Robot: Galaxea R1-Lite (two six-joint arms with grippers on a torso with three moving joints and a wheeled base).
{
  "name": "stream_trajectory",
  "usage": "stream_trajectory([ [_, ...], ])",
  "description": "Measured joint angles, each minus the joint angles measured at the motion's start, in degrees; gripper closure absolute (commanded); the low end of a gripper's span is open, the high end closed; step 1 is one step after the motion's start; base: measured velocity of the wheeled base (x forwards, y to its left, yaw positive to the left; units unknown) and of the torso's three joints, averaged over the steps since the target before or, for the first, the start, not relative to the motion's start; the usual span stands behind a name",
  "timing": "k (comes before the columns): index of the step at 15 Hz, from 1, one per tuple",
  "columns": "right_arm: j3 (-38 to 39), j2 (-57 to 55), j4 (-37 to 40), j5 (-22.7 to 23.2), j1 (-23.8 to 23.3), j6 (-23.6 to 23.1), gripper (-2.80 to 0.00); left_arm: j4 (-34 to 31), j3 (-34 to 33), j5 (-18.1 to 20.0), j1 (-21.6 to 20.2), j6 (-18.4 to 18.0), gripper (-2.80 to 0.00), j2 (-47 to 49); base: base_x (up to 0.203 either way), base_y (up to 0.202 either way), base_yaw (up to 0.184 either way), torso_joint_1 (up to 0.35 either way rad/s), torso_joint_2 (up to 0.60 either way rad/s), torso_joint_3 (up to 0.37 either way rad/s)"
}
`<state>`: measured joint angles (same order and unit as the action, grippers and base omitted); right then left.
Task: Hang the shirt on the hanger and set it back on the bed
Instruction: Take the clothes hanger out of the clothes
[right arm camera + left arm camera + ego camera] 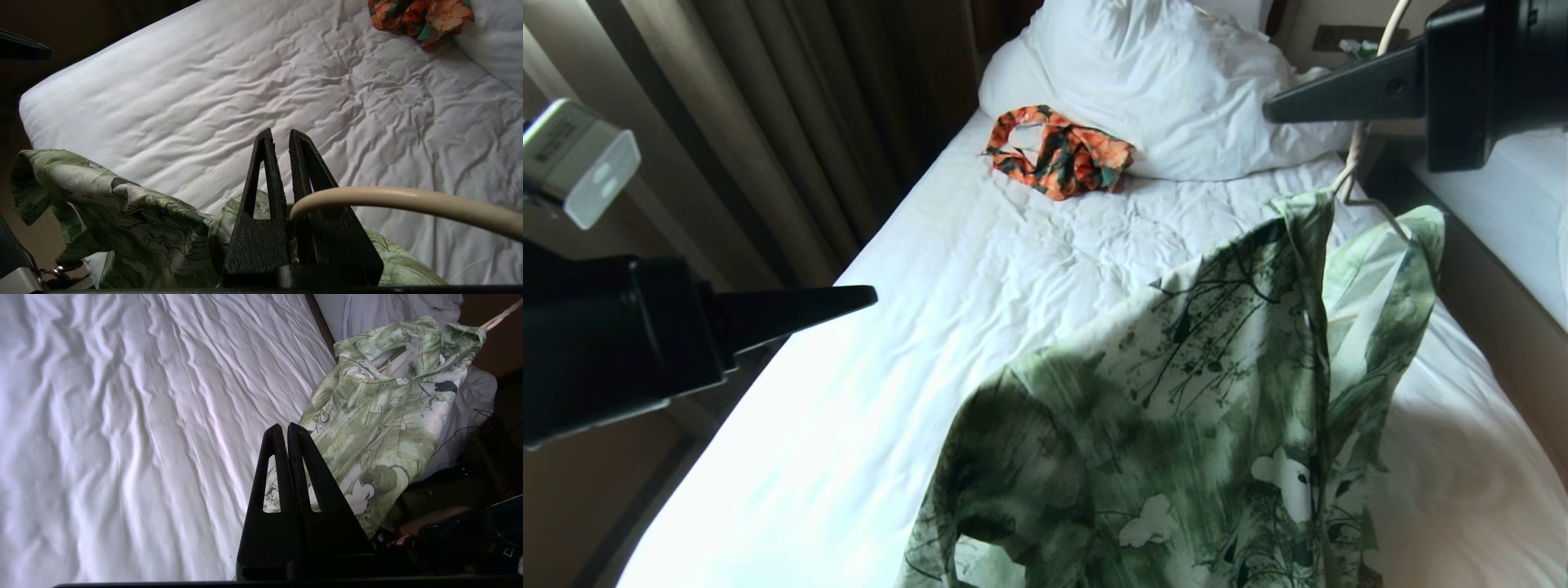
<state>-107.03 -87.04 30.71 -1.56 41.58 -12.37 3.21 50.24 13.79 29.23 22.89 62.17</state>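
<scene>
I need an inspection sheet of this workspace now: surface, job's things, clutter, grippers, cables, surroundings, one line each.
Surface: bed with wrinkled white sheet.
Job's things: green shirt hangs on the cream hanger, lifted over the bed's right side.
Clutter: orange patterned garment beside the white pillow.
Grippers: right gripper shut on the hanger's hook; left gripper shut, empty, apart from the shirt.
Cables: a thin dark cable beyond the shirt.
Surroundings: brown curtains on the left; a neighbouring bed on the right.
</scene>
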Motion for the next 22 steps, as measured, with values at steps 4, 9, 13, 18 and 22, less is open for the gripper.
stream_trajectory([
  [4,0.31,1.46,-0.39,-2.24,-0.62,-0.31,0.0,-6.18,0.26,0.03,-1.23,-0.09,0.0,-5.7,0.0,0.0,0.0,0.123,-0.48,-0.353],
  [9,-0.13,2.75,-0.8,-2.7,-0.66,-2.53,0.0,-9.84,0.23,0.01,-1.29,-0.05,0.0,-10.83,0.0,0.0,0.0,0.166,-0.52,-0.363],
  [13,-0.71,3.22,-5.53,-4.06,-0.81,-4.41,0.0,-14.86,-0.24,-0.1,-1.42,-0.02,0.0,-16.05,0.0,0.0,0.0,0.199,-0.57,-0.369],
  [18,-0.82,2.69,-11.05,-5.63,-1.38,-7.61,0.0,-18.08,-0.43,-1.26,-2.23,-0.02,0.0,-20.98,0.0,0.0,0.0,0.236,-0.59,-0.367],
  [22,-0.82,2.4,-11.2,-5.63,-2.17,-8.18,0.0,-18.11,-1.1,-1.31,-2.34,0.0,0.0,-22.32,0.0,0.0,0.0,0.164,-0.38,-0.226],
])
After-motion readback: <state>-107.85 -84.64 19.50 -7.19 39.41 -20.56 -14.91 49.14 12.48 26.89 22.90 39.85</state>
